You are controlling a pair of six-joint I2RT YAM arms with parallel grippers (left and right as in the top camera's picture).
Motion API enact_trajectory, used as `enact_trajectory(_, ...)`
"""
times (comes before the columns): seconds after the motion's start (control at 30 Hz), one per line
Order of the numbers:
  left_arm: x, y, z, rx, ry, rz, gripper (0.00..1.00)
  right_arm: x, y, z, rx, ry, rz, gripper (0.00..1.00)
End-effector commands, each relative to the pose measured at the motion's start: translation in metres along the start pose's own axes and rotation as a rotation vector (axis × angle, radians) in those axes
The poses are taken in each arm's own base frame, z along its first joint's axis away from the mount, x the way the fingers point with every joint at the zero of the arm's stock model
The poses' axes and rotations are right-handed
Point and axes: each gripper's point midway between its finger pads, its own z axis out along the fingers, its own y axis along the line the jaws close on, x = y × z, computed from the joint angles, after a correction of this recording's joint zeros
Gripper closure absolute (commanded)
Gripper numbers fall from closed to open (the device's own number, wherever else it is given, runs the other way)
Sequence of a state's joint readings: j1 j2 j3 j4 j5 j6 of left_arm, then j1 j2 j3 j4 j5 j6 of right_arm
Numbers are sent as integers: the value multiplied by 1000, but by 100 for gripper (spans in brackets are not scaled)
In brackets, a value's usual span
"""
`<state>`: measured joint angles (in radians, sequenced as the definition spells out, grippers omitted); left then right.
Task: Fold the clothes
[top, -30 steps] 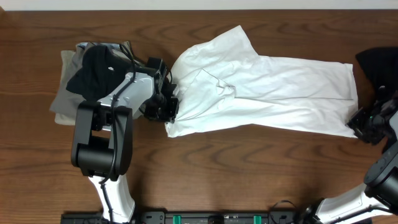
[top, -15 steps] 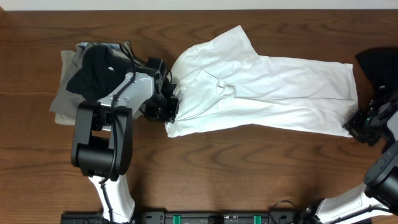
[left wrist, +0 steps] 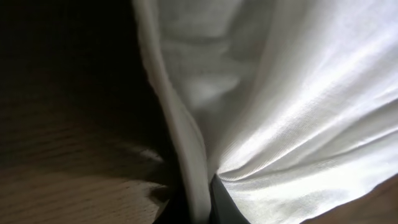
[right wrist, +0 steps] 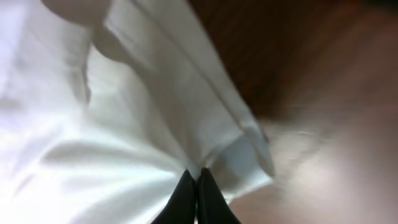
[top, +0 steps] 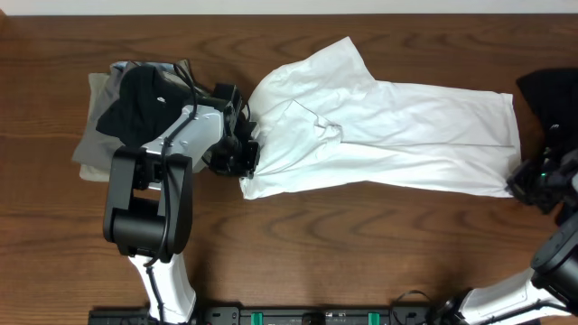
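The clothes include a white T-shirt (top: pixel 388 135) that lies stretched across the middle of the wooden table (top: pixel 361 262). My left gripper (top: pixel 242 158) is at its left edge, shut on a fold of the white hem (left wrist: pixel 186 143), which runs down between the dark fingers (left wrist: pixel 224 205). My right gripper (top: pixel 522 183) is at the shirt's lower right corner. In the right wrist view its black fingertips (right wrist: pixel 205 193) are pressed together with the white fabric (right wrist: pixel 155 124) pinched at their ends.
A pile of grey, khaki and black garments (top: pixel 126 108) lies at the far left, partly under the left arm (top: pixel 149 199). A black garment (top: pixel 546 90) sits at the right edge. Bare wood runs along the front and back.
My right gripper's jaws have closed on the shirt's corner, and the gripper shifted slightly. The left gripper and the shirt have stayed where they were.
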<state>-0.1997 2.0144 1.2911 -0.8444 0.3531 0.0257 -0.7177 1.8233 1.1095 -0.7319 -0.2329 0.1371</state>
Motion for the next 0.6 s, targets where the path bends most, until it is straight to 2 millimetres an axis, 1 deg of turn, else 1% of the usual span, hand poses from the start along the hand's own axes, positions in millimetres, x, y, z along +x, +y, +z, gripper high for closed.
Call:
enact_trajectory(0.0,4,18,12,-71,31,-20,94,-26,-25,-33,74,-111,34,99)
enact_trajectory(0.13,3,19,12,-71,27,-21,94,-29,-37,-39,65,-121,99,99)
enact_trajectory(0.27,2,20,12,-70,23,-24,94,-28,-41,-39,76,-118,104,99)
enact_trajectory(0.37,2,22,10,-69,21,-32,94,-22,-47,-39,116,-96,110,99)
enact_trajectory(0.43,0,22,8,-68,16,-38,94,-16,-47,-38,120,-70,113,99)
enact_trajectory(0.57,-8,18,-4,-66,-25,-27,94,-4,-48,-38,143,-24,108,98)
